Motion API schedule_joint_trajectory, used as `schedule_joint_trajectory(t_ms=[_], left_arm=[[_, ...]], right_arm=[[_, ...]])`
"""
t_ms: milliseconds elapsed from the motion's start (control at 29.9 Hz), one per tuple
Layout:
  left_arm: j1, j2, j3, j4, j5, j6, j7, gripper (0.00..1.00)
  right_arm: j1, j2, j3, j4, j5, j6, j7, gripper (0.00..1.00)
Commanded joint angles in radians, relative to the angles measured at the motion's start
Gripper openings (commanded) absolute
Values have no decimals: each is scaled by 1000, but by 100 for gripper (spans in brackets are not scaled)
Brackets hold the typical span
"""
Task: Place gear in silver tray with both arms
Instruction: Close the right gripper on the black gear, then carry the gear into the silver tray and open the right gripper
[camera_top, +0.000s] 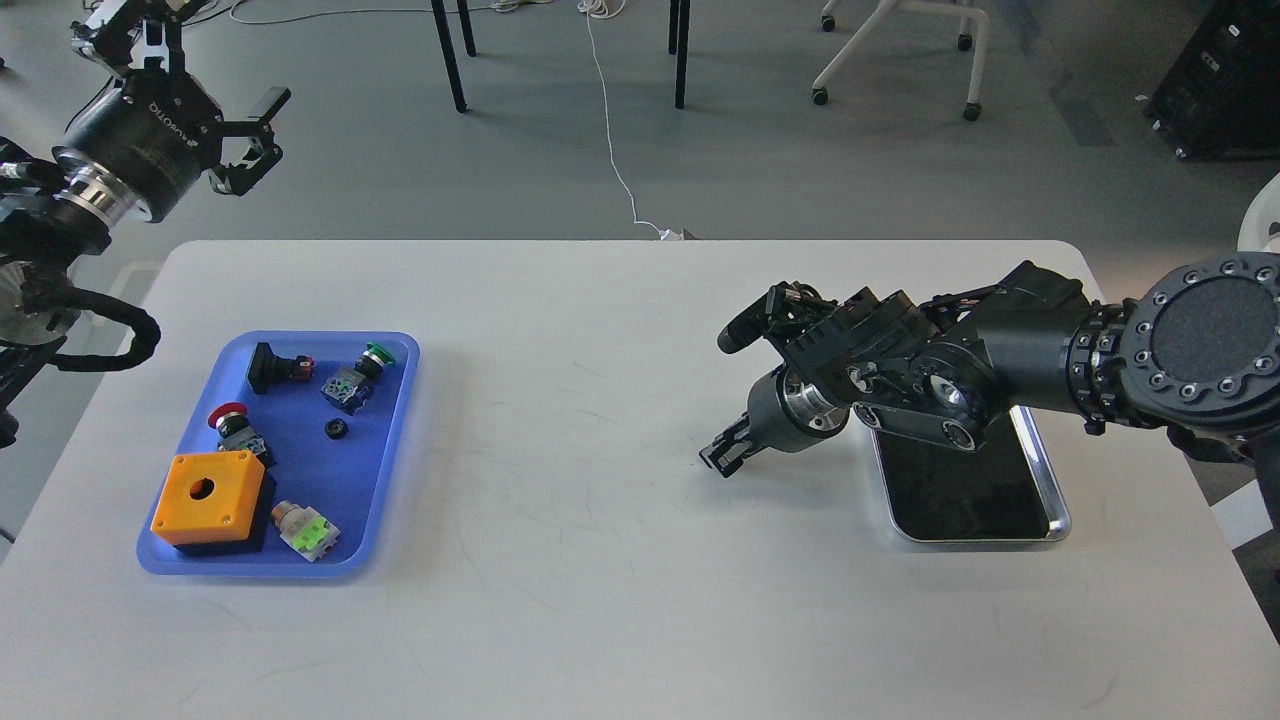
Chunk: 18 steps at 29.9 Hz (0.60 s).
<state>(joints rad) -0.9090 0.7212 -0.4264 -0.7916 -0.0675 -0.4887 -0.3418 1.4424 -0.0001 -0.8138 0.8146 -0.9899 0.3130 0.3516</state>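
The gear (335, 429) is a small black toothed ring lying in the middle of the blue tray (395, 440) at the left of the table. The silver tray (1040, 525) lies at the right, its dark bottom showing nothing in the part I can see; my right arm covers its far end. My left gripper (258, 135) is open and empty, raised beyond the table's far-left corner, well away from the gear. My right gripper (722, 458) hangs low over the table just left of the silver tray; its dark fingers cannot be told apart.
The blue tray also holds an orange box with a hole (207, 497), a red push-button (230, 418), a green push-button (358, 378), a black switch (272, 366) and a green-and-white part (305, 530). Chair and table legs stand on the floor behind.
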Motion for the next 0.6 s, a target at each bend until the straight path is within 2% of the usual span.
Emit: schedule_joint_trajectory(t_ms=[0, 67, 267, 401, 568], left_arm=[[-1, 18, -2, -1, -2, 0, 0, 97], [2, 24, -2, -2, -2, 0, 0, 97], [10, 30, -2, -3, -2, 0, 1, 97], [10, 29, -2, -11, -2, 0, 3, 97], [10, 26, -2, -23, -2, 0, 4, 97]], right_arm=[[64, 0, 22, 41, 2, -5, 0, 17], [99, -4, 28, 76, -1, -5, 0, 17], [187, -306, 22, 244, -22, -2, -3, 17], [194, -516, 18, 325, -149, -2, -3, 18], [127, -678, 27, 347, -240, -3, -3, 18]])
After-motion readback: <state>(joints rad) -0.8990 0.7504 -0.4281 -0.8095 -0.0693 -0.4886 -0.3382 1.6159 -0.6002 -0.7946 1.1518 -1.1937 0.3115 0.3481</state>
